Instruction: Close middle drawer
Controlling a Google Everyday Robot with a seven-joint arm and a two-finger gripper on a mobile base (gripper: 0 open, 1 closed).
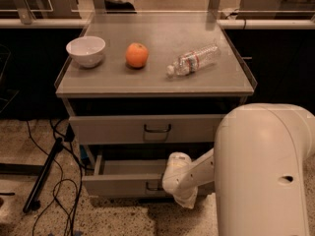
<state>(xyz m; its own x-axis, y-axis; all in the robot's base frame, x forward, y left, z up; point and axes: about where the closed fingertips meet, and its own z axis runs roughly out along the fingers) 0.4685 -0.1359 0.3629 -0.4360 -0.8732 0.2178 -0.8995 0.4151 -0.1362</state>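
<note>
White bowl (86,50) sitting upright at the left of the grey cabinet top (147,82). Orange (137,55) resting to its right, not touching. Clear plastic bottle (193,60) lying on its side further right, cap end pointing toward the orange. Black rod (43,175) slanting across the speckled floor (123,220) at lower left.

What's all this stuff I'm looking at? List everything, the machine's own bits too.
round white bowl: one, white, cabinet top, left
round orange fruit: one, orange, cabinet top, middle
clear plastic bottle: one, clear, lying on its side, cabinet top, right
grey metal cabinet: one, grey, centre
taller-fronted grey upper drawer: one, grey, under the top
shallow grey metal middle drawer: one, grey, pulled out, below
black pole: one, black, floor, left
white robot arm: one, white, right foreground
claw: one, white, at the middle drawer's front, by its handle
</note>
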